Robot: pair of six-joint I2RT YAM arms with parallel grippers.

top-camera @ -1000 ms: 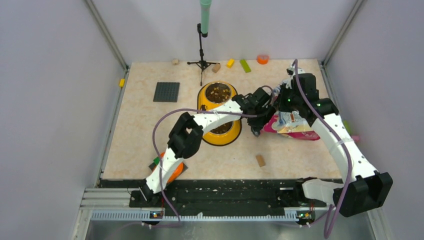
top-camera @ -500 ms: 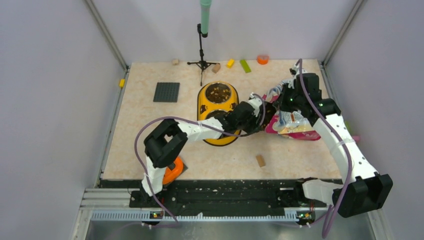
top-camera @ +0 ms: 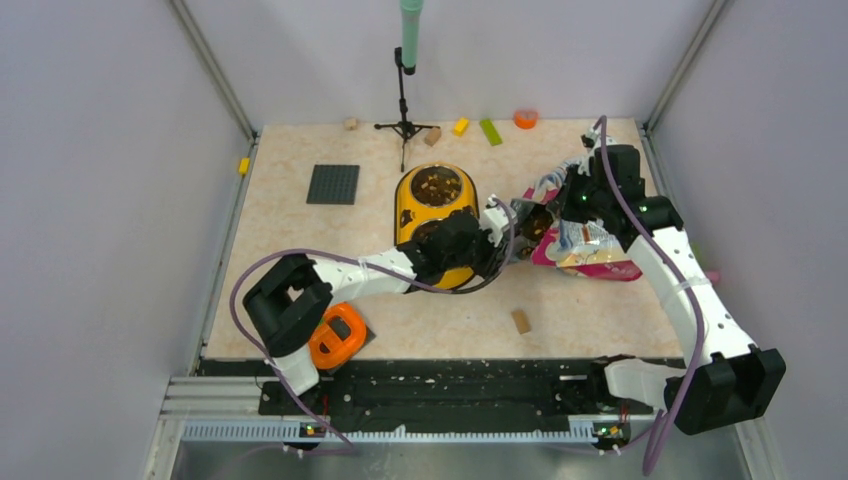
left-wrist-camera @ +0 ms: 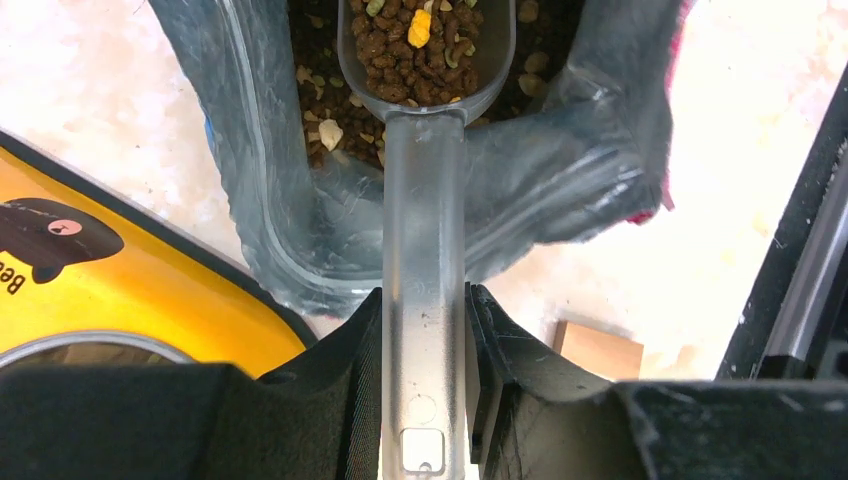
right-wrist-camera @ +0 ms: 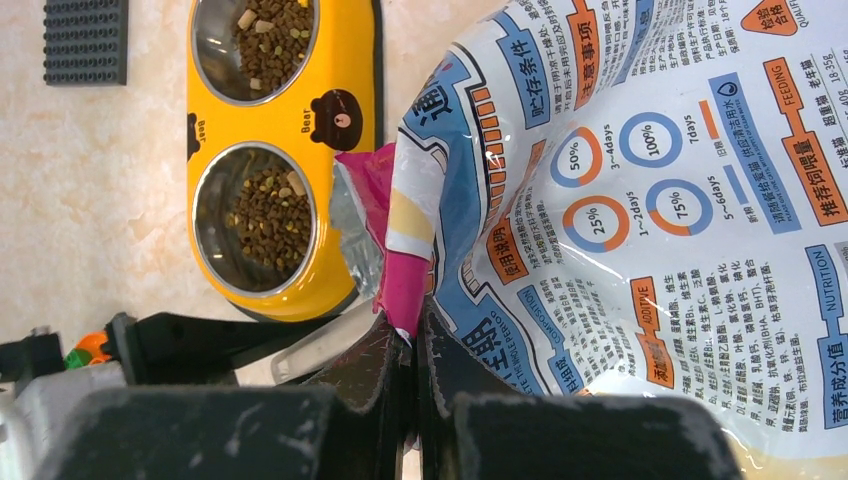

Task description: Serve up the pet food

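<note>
Loaded scoop (left-wrist-camera: 425,60)
My left end effector (left-wrist-camera: 425,300) grips the scoop, right end effector (right-wrist-camera: 412,340) pinches bag (right-wrist-camera: 620,200); tilting would spill kibble (left-wrist-camera: 395,55).

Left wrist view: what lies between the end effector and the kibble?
In that view, only the clear scoop handle, held by the left end effector, reaches to the kibble.
</note>
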